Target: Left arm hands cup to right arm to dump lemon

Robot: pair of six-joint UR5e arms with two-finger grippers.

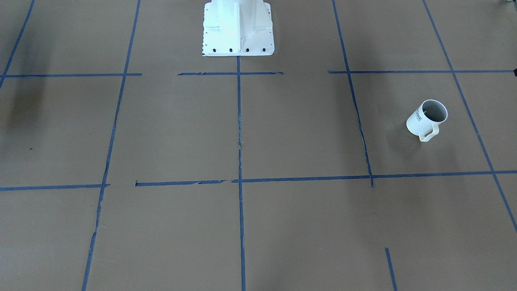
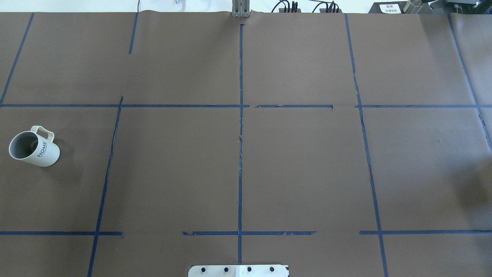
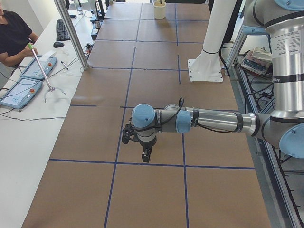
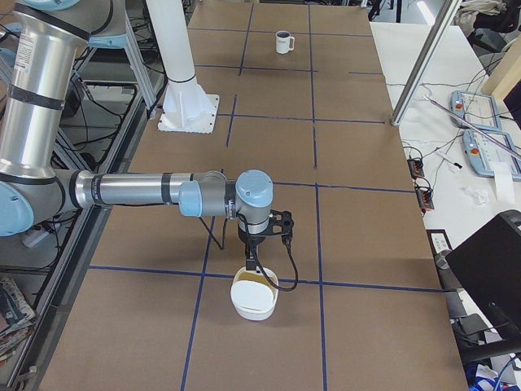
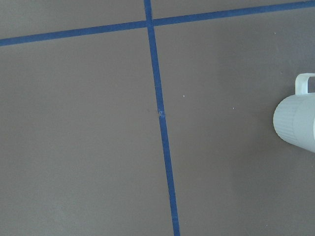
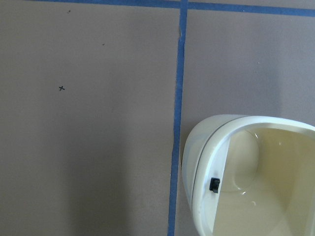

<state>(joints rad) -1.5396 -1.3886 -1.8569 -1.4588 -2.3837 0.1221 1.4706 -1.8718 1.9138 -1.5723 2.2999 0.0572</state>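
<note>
The cup (image 2: 34, 148), a white ribbed mug with "HOME" on its side, stands on the brown table at the far left of the overhead view. It also shows at the right of the front-facing view (image 1: 427, 119), small and far in the exterior right view (image 4: 283, 41), and at the right edge of the left wrist view (image 5: 298, 118). The lemon shows in no view. My left gripper (image 3: 146, 156) points down over the table. My right gripper (image 4: 251, 265) hangs just above a white bin (image 4: 254, 300). I cannot tell whether either gripper is open.
The bin, cream inside, also fills the lower right of the right wrist view (image 6: 251, 177). Blue tape lines grid the table. A white post (image 1: 238, 28) stands at the table's edge. An operator (image 3: 12, 38) sits at a side desk with tablets.
</note>
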